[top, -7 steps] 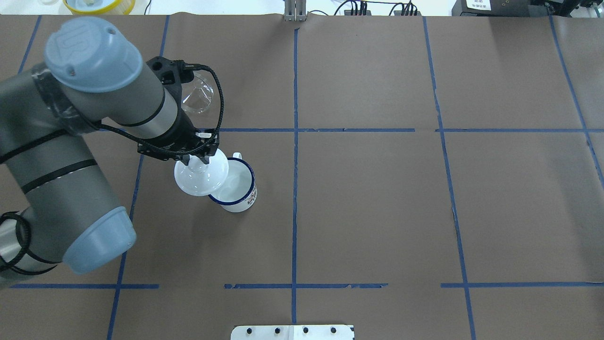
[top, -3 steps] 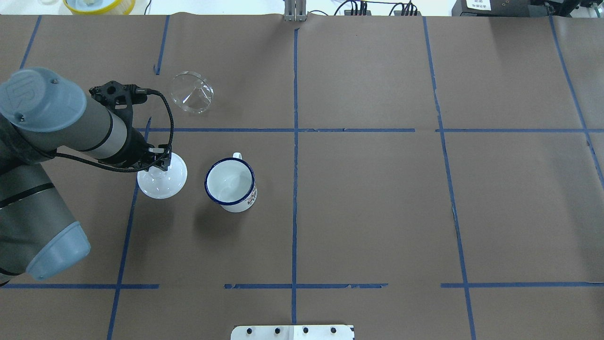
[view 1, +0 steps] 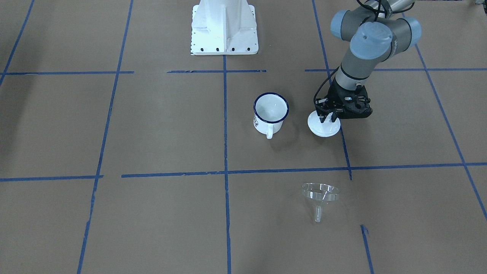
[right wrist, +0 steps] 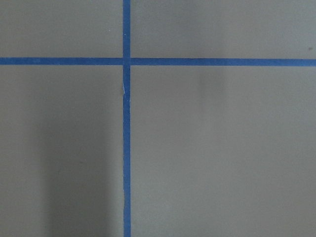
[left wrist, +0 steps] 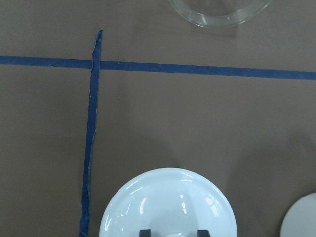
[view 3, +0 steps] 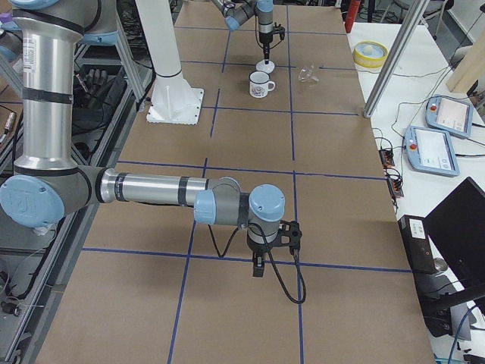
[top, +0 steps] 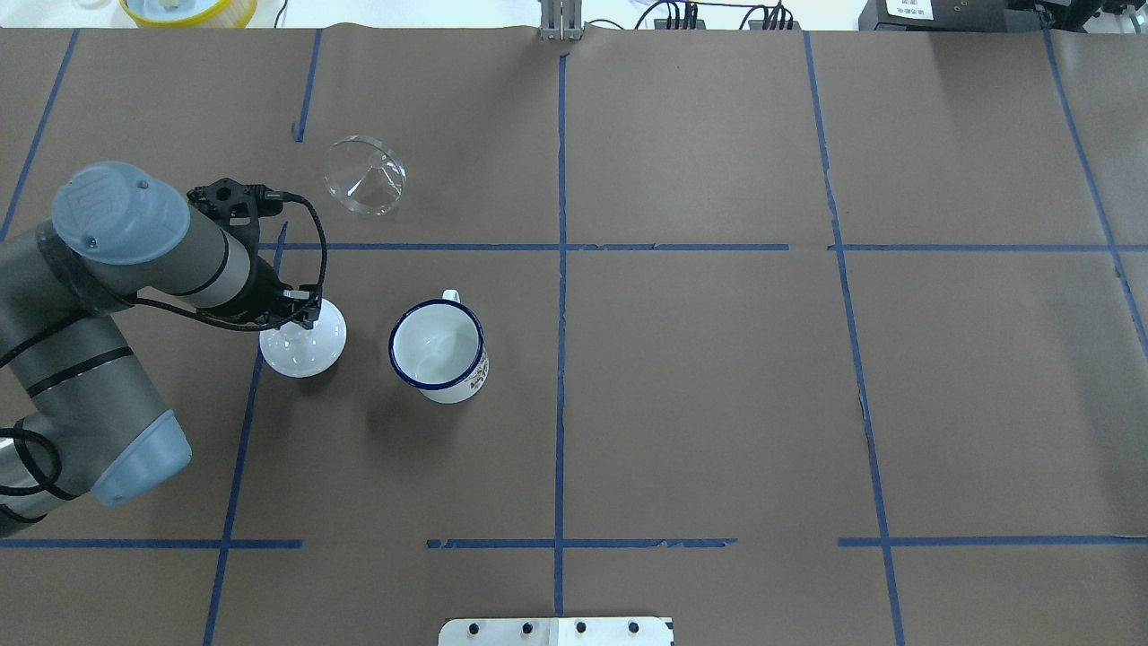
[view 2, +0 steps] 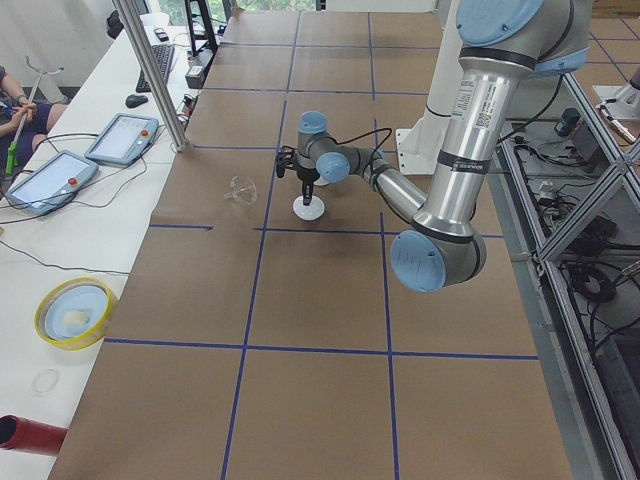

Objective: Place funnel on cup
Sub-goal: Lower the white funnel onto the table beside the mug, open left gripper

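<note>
The clear funnel (top: pixel 365 175) lies on the brown paper, apart from both arms; it also shows in the front view (view 1: pixel 320 194). The white cup (top: pixel 438 350) with a dark blue rim stands upright and open, handle pointing away from the robot (view 1: pixel 271 112). My left gripper (top: pixel 302 320) is shut on the knob of a round white lid (top: pixel 303 352), held low at the table to the left of the cup. The left wrist view shows the lid (left wrist: pixel 168 205) between the fingertips (left wrist: pixel 144 232). My right gripper (view 3: pixel 259 265) shows only in the right side view; it is empty, but I cannot tell whether it is open or shut.
Blue tape lines (top: pixel 560 247) cross the table's brown paper. The robot's white base plate (view 1: pixel 223 26) sits at the near edge. A yellow-rimmed dish (top: pixel 188 9) lies beyond the far left edge. The right wrist view shows only paper and tape (right wrist: pixel 126 61).
The left gripper carried the white lid from over the cup's left rim further left and lower. The cup now stands uncovered and the funnel is in full view.
</note>
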Tool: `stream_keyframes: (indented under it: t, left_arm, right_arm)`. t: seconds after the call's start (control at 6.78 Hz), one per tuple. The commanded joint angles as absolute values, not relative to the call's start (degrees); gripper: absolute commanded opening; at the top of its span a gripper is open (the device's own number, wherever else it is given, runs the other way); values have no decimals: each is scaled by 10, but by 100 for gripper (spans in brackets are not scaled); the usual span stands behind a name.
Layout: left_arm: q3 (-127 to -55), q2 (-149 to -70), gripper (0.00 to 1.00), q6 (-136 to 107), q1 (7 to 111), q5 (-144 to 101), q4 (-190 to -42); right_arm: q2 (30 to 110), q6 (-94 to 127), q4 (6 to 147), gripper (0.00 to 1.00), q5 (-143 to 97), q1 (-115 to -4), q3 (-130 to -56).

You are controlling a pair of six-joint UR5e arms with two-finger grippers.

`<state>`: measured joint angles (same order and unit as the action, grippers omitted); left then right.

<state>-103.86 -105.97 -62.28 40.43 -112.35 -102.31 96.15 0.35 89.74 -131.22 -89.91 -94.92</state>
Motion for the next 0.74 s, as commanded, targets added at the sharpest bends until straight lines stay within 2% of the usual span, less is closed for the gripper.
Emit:
stream_keyframes:
  t: [0.0,0.15,0.59]
  left_arm:
    - [-1019,-1059,96,-588,403,-1124,-1032]
    - [-1029,-1060,100,-592,405,-1127,-1027]
    - [-1031,-1077,100,-703,436,-1129,-1031]
  right_arm:
    - [962,4,897,100,-1312,-899,-949]
    - [962,4,897,100,-1312,-899,-949]
    - [962,4,897,100,-1312,-899,-949]
